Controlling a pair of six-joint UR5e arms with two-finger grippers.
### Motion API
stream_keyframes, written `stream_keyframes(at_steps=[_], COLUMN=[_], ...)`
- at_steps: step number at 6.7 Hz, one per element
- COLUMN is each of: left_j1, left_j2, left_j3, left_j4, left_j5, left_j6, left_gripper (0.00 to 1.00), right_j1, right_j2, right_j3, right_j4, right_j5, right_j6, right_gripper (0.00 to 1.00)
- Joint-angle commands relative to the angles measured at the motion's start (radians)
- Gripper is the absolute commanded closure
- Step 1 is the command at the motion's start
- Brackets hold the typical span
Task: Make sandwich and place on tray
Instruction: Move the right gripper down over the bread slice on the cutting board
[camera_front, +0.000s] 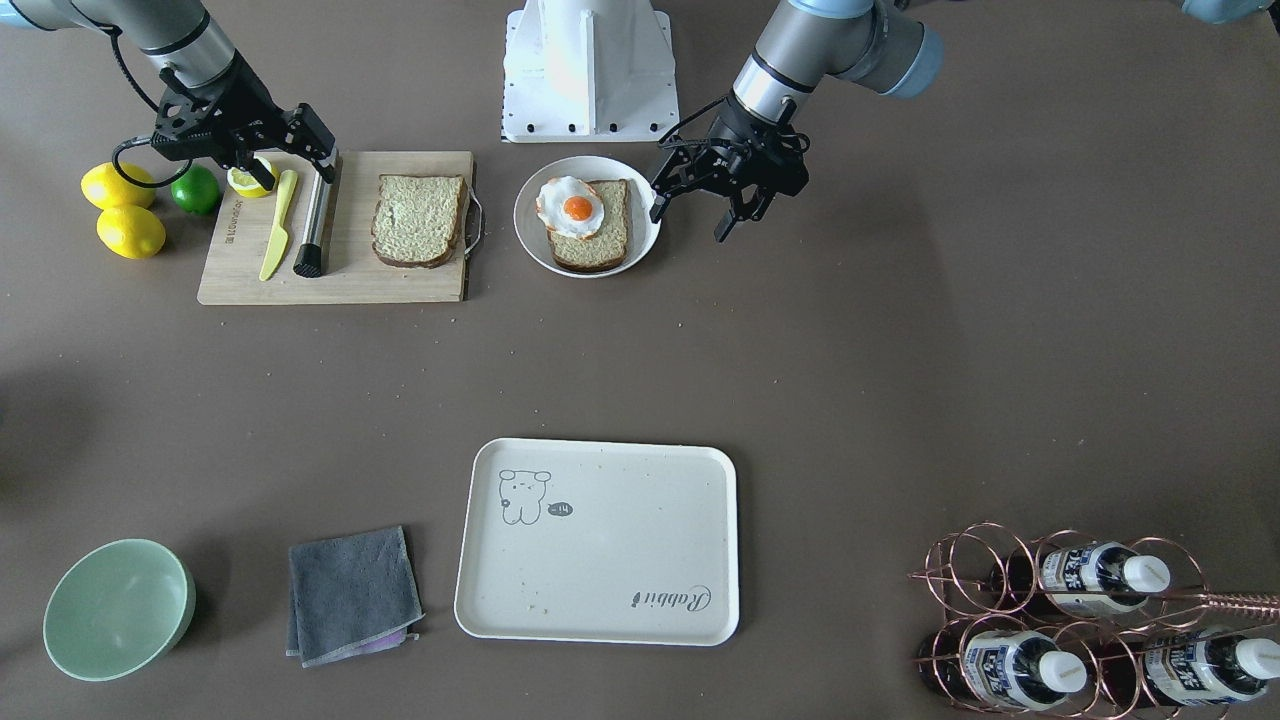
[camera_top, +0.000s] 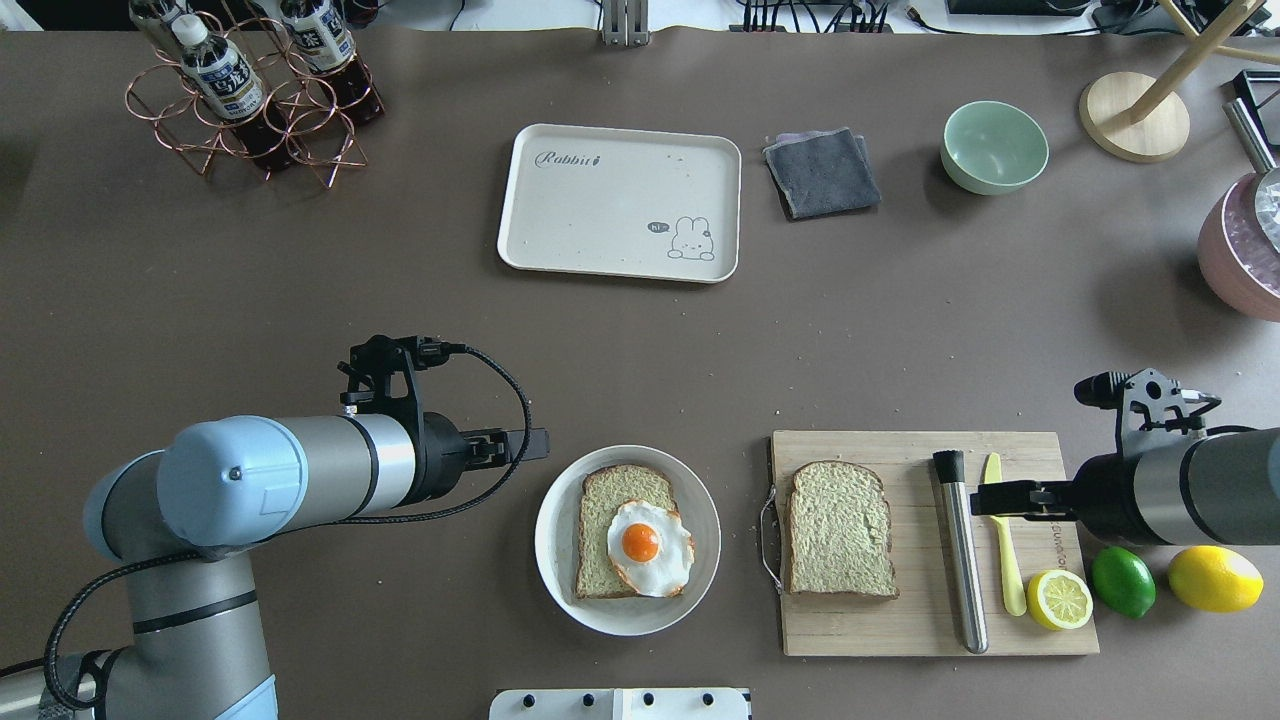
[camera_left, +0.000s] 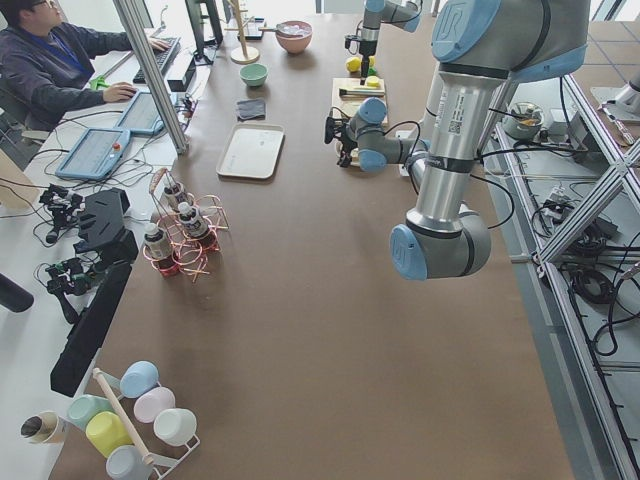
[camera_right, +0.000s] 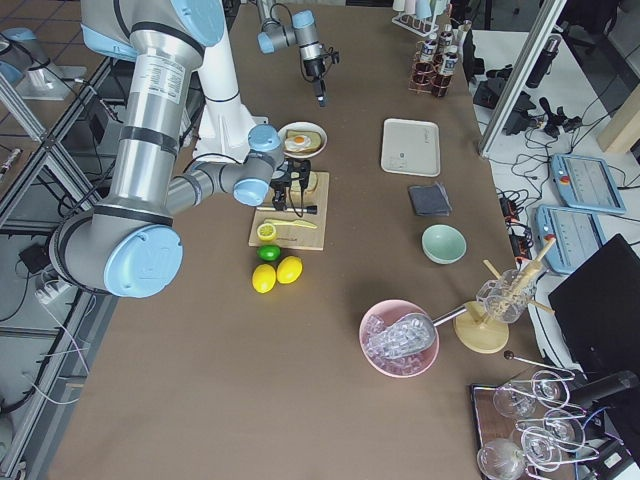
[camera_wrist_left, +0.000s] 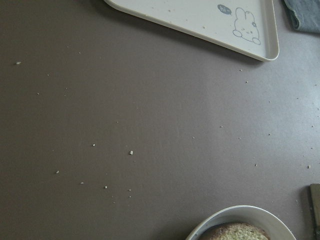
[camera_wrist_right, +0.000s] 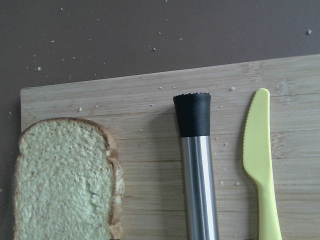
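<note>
Left claw (camera_front: 690, 218) open, empty, right claw (camera_front: 295, 168) open, both hovering

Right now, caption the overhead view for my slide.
Egg on bread on plate, second slice on board, tray waiting beyond.

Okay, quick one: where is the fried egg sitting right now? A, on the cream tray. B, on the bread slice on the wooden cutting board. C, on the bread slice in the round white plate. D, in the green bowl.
C: the fried egg lies on the bread slice in the round white plate.
</note>
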Motion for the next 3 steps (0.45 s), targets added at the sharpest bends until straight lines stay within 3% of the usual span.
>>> stream_keyframes(at_steps=[1, 2, 3], left_j1=[0.000, 0.000, 0.000], left_j2=[-0.001, 0.001, 0.002], left_j3=[0.001, 0.001, 0.001], left_j4=[0.000, 0.000, 0.000], left_j5=[0.003, 0.003, 0.003], left_j6=[0.000, 0.000, 0.000], left_gripper=[0.02, 0.02, 0.02], right_j1=[-0.108, -0.125, -0.129], right_j2=[0.055, 0.113, 0.127], right_j3=[-0.014, -0.078, -0.081], right_j4=[-0.014, -0.005, 0.000], right_j5=[-0.118, -0.161, -0.168], right_j6=[0.084, 0.084, 0.087], right_gripper=[0.39, 0.40, 0.40])
